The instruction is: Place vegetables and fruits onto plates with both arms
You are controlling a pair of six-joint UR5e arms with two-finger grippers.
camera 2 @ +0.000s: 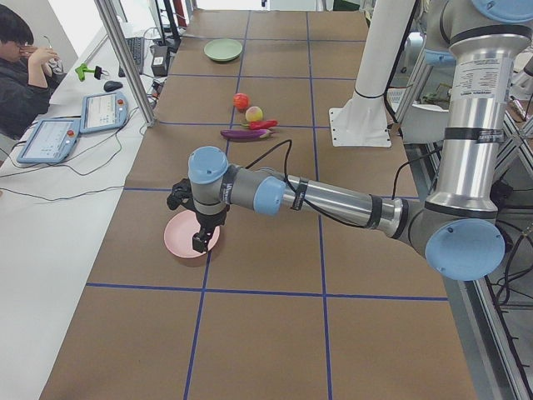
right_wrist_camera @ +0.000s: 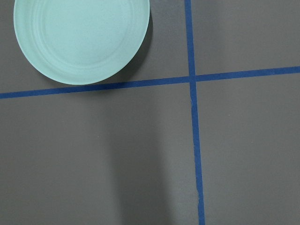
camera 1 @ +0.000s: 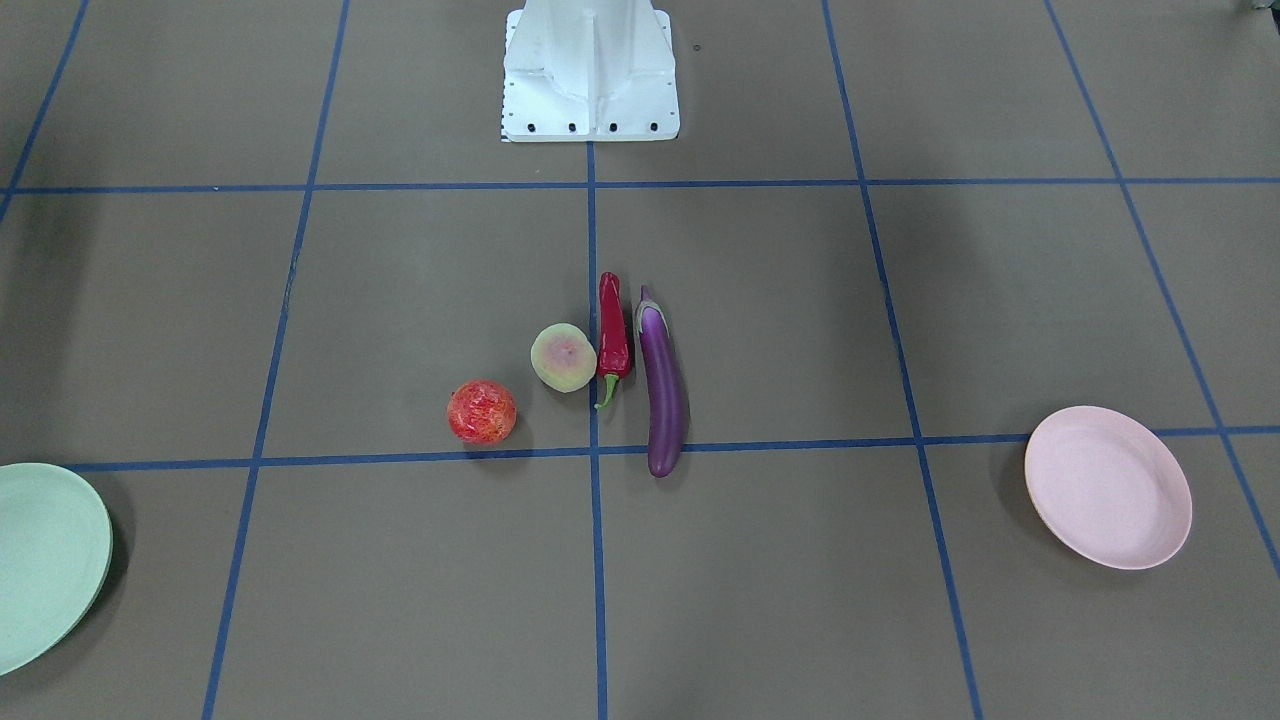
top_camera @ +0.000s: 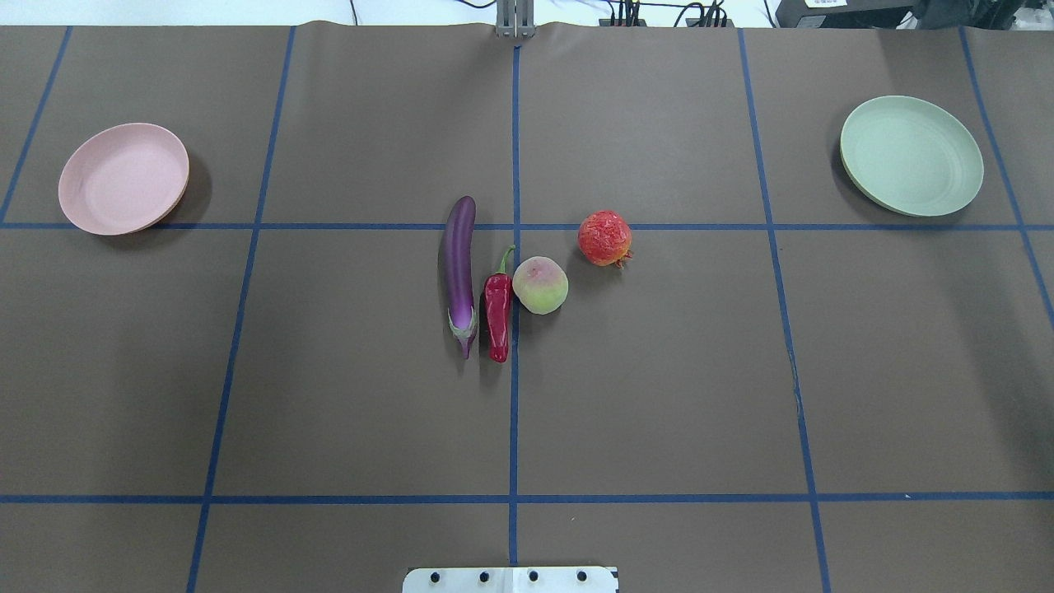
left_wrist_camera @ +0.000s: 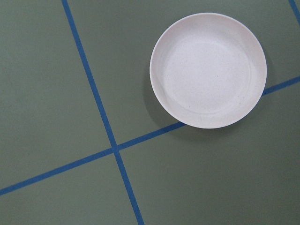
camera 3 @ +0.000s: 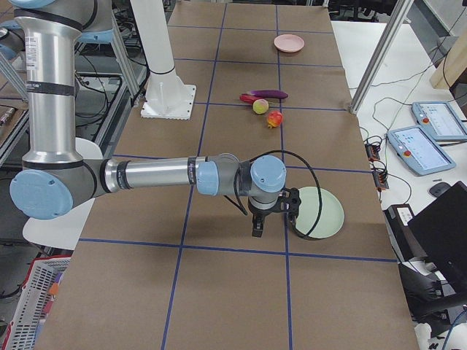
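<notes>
both spreads i cannot tell: left fingers (camera 2: 200, 243) hang by pink plate (camera 2: 176, 237) (right fingers (camera 3: 257, 227) by green plate (camera 3: 325, 211)).

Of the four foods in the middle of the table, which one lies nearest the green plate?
The red-orange fruit: it sits apart at the end of the row, on the side toward the green plate. The eggplant lies farthest.

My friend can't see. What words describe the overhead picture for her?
Four foods lie together in the middle of a brown table: a purple eggplant, a red chili pepper, a yellow-green fruit and a red-orange fruit. An empty pink plate sits far left, an empty green plate far right.
</notes>
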